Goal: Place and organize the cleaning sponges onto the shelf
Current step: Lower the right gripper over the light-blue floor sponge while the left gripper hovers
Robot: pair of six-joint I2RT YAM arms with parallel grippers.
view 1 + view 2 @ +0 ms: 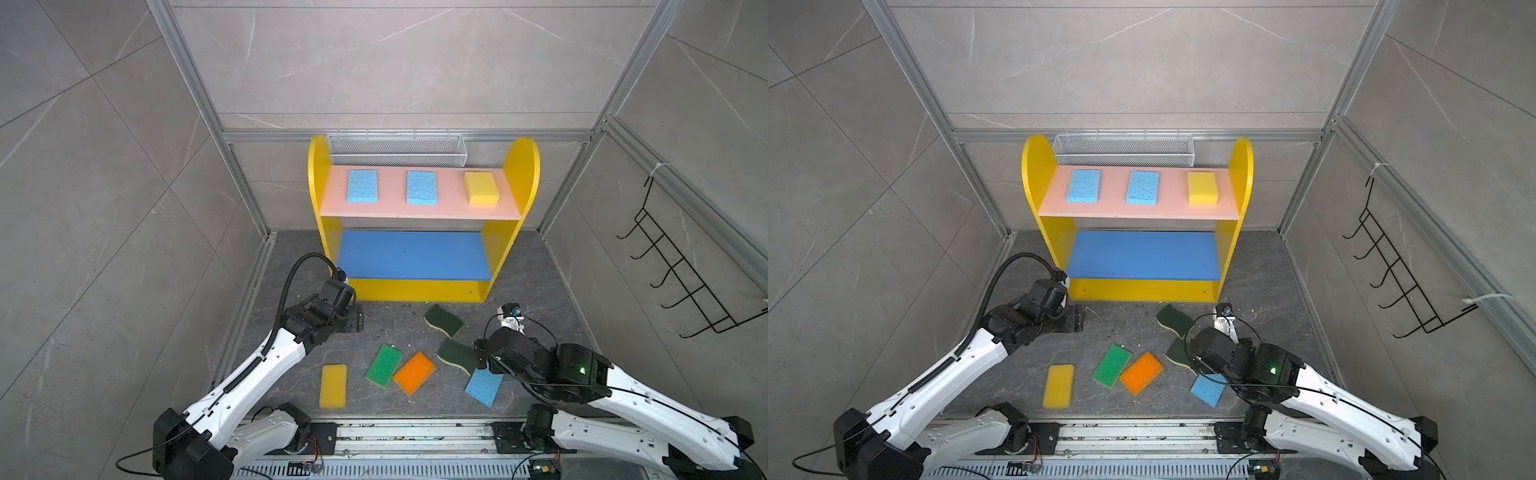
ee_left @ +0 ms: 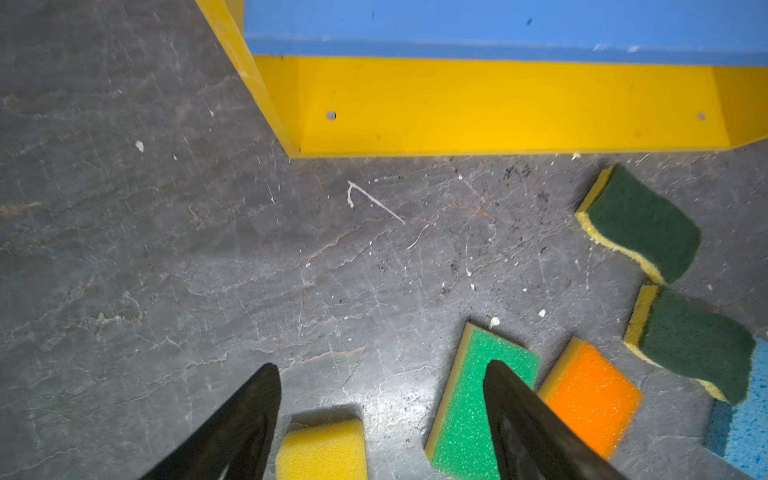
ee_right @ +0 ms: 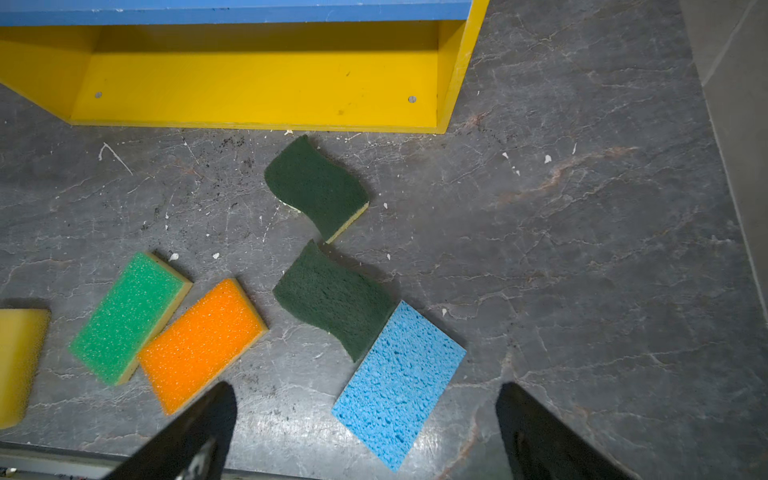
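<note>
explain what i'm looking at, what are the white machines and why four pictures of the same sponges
These are two robot arms, a left arm and a right arm. Two pictures look down from above, nearly alike. The other two come from cameras on the wrists; the black prongs there are the left fingers and the right fingers, both pairs open, holding nothing. The shelf carries a blue sponge, a second blue sponge and a yellow sponge on its pink board. Six more lie on the floor: a loose yellow sponge, a green sponge, an orange sponge, a loose blue sponge and two dark green scrubbers.
</note>
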